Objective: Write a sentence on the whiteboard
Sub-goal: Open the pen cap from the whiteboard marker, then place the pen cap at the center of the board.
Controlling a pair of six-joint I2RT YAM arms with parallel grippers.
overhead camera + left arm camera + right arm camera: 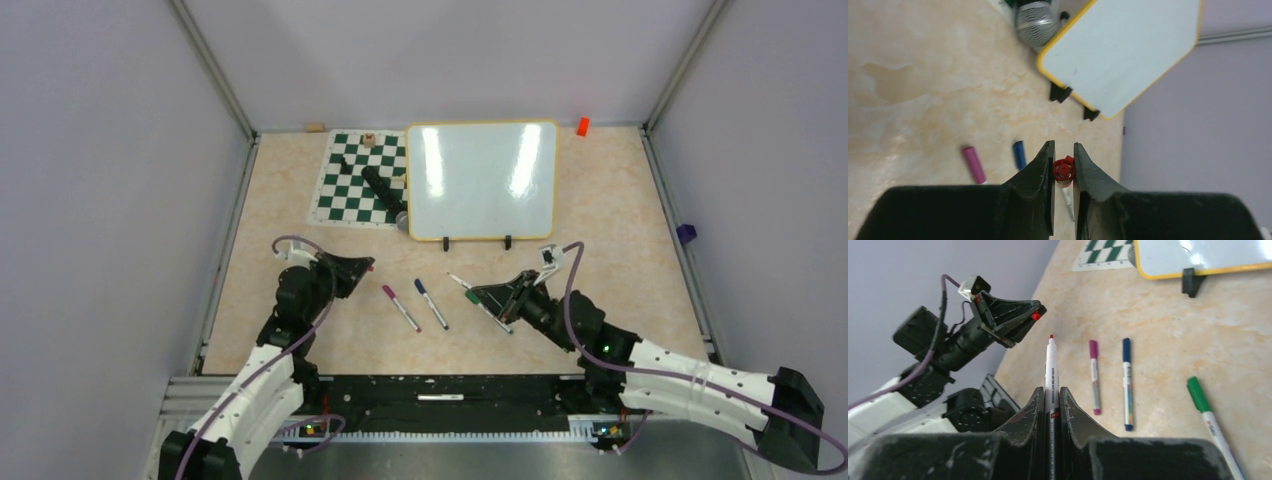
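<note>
Nearest me, my left hand [1063, 152] was pinched narrow on a small red cap [1064, 170]. My right hand [1050, 395] was clamped on an uncapped red marker [1051, 365], whose tip pointed toward the left hand. Between the two hands, a purple marker and a blue marker lay apart on the tabletop [620, 230], with a green marker beneath the right hand. Farther out, the whiteboard [482, 180] lay flat with its two black clips [446, 241] on the near edge, and its face showed plain glossy white. Its left edge overlapped a chess mat [350, 185]. A microphone [385, 190] lay on that mat, its mesh head beside the board's near left corner.
</note>
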